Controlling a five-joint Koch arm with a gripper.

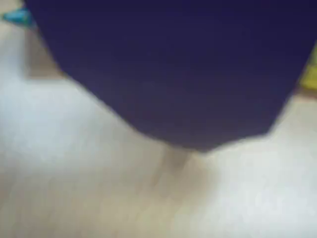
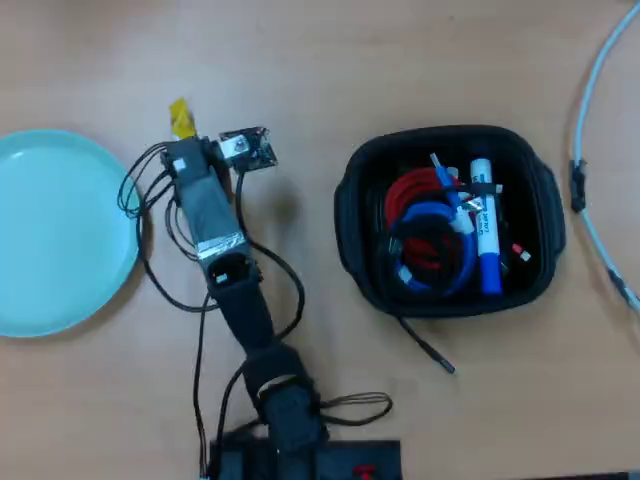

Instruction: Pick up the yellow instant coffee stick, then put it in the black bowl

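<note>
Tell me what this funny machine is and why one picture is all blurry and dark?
It's a small robot arm on a wooden table. One picture is taken from above. The other comes from a camera riding on the arm's wrist, so close that a big dark shape, probably part of the arm, fills it and all is blurry.

The arm's end sits over a yellow instant coffee stick; only its tip peeks out. I can't tell whether the gripper holds it.

In the overhead view, a light teal plate lies left and a black bowl right, holding red and blue cables and a blue-and-white marker. A pale cable curves along the right edge.
</note>
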